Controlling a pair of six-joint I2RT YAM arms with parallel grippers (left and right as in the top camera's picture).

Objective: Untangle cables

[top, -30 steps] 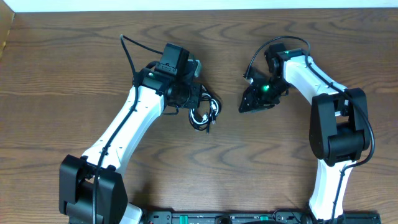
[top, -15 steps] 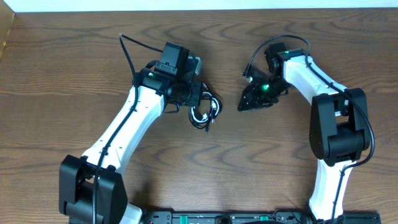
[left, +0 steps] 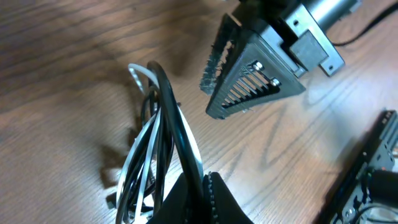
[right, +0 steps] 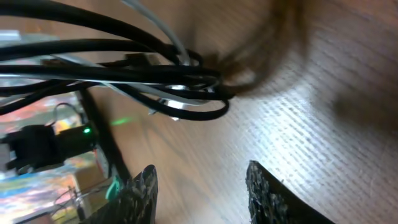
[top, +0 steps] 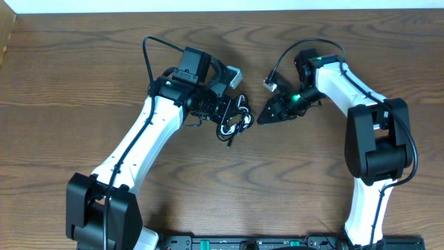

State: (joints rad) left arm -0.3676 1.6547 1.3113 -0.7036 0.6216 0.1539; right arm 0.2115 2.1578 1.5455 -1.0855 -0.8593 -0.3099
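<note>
The black and white cables form one tangled bundle (top: 234,121) at the table's middle. My left gripper (top: 226,110) is shut on the bundle's upper part and holds it partly off the wood. In the left wrist view the loops (left: 158,134) rise from between the closed fingers (left: 202,193). My right gripper (top: 262,116) is open and empty, just right of the bundle, fingertips pointing at it. In the right wrist view the bundle (right: 155,78) hangs ahead of the spread fingers (right: 202,186). The plug ends are hard to make out.
The wooden table (top: 83,76) fills the overhead view. Thick black arm wires (top: 149,59) loop above the left wrist and the right wrist (top: 316,45). The arm bases stand at the front edge (top: 104,215), (top: 374,201). A light wall edge runs along the back.
My left gripper has moved right and turned, carrying the bundle towards the right gripper. My right gripper has shifted left, closer to the bundle.
</note>
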